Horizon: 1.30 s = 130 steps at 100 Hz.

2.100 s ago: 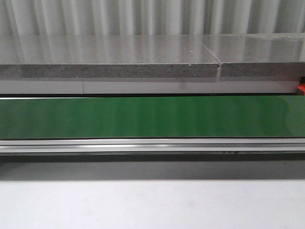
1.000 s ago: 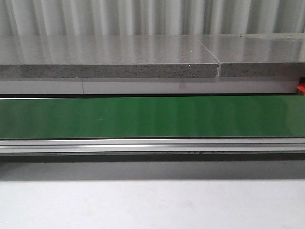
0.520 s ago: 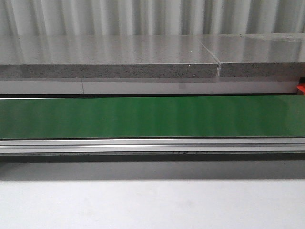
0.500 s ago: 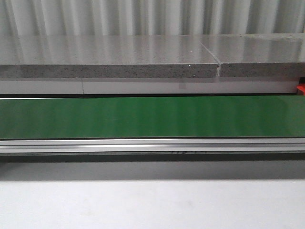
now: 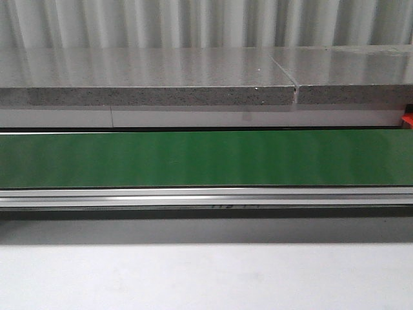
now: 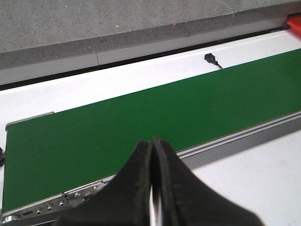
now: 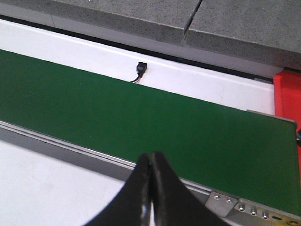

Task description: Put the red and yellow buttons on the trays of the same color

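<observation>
No red or yellow button shows in any view. A green conveyor belt (image 5: 206,158) runs across the front view and carries nothing. A red tray edge (image 7: 288,96) sits past the belt's end in the right wrist view; its corner also shows in the left wrist view (image 6: 295,22) and the front view (image 5: 408,121). No yellow tray is in view. My left gripper (image 6: 152,141) is shut and empty over the belt's near rail. My right gripper (image 7: 151,155) is shut and empty over the near rail. Neither gripper shows in the front view.
A grey stone ledge (image 5: 148,81) runs behind the belt, with a seam (image 5: 295,87). An aluminium rail (image 5: 206,197) borders the belt's near side, then a white tabletop (image 5: 206,278). A small black plug with a wire (image 7: 140,69) lies on the white strip behind the belt.
A dark mark on the rail's front face has drifted left, so the belt is running. Neither gripper nor any button has appeared in the front view.
</observation>
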Each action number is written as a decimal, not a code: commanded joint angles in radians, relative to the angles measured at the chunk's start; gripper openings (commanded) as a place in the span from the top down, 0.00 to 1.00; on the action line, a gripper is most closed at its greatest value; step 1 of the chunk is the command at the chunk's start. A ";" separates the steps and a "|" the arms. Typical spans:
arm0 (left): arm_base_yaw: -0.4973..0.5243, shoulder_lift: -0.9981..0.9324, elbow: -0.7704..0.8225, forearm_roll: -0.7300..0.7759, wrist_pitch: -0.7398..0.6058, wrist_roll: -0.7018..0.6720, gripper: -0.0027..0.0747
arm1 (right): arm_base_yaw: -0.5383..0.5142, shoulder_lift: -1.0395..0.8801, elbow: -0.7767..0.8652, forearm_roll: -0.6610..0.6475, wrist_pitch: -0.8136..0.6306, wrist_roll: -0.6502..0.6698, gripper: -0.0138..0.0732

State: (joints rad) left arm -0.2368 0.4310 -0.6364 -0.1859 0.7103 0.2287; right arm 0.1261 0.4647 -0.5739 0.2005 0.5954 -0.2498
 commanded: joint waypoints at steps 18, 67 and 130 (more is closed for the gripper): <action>0.006 0.144 -0.059 -0.011 -0.104 -0.063 0.99 | -0.001 -0.003 -0.023 0.005 -0.065 -0.006 0.91; 0.345 0.531 -0.282 -0.008 -0.026 -0.109 0.81 | -0.001 -0.003 -0.023 0.005 -0.065 -0.006 0.91; 0.711 1.013 -0.596 -0.004 0.257 -0.088 0.21 | -0.001 -0.003 -0.023 0.005 -0.065 -0.006 0.91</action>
State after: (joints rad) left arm 0.4570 1.3926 -1.1517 -0.1801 0.9600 0.1365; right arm 0.1261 0.4606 -0.5717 0.2005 0.5992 -0.2498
